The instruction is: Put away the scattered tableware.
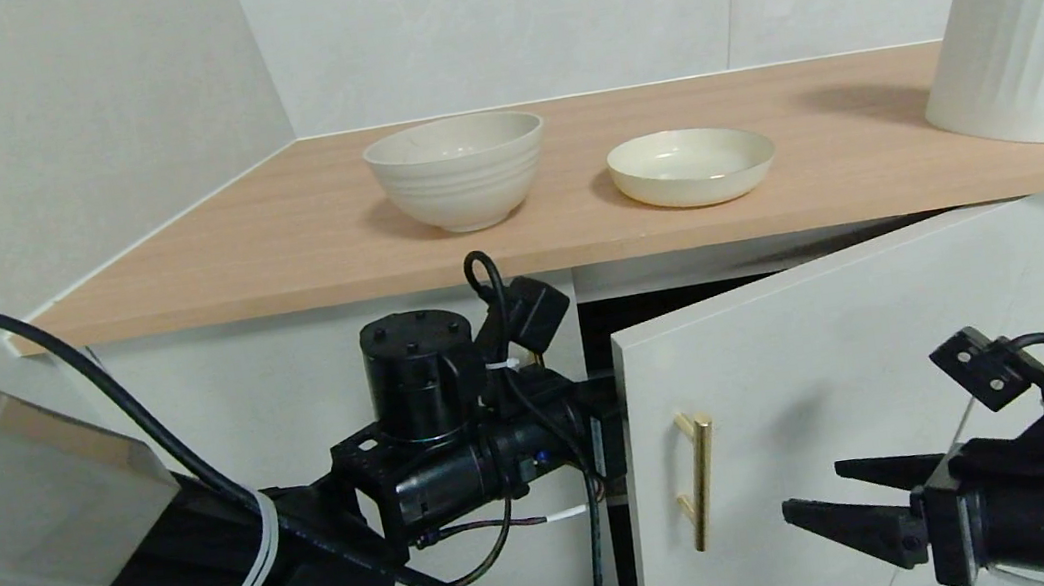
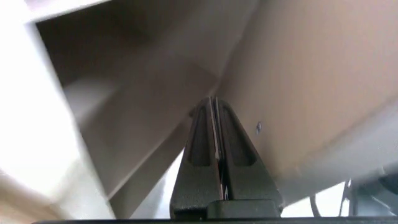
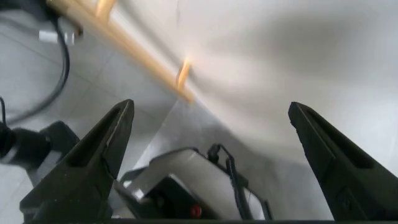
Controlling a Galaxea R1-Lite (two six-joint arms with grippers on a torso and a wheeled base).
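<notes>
Wood counter (image 1: pixel 272 235), bowl (image 1: pixel 458 172) upright, shallow dish (image 1: pixel 692 166) upright

Cabinet gap: narrow dark opening (image 1: pixel 630 307) behind the ajar white cabinet door (image 1: pixel 844 362).
Countertop: light wooden worktop (image 1: pixel 274 245) bare left of the ribbed beige bowl (image 1: pixel 458 170); tall white fluted vessel (image 1: pixel 1035 14) crowds the right end.

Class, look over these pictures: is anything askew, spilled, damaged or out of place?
Only the door under the counter, which stands ajar with the left hand at its edge. The bowl and dish sit upright and whole.
</notes>
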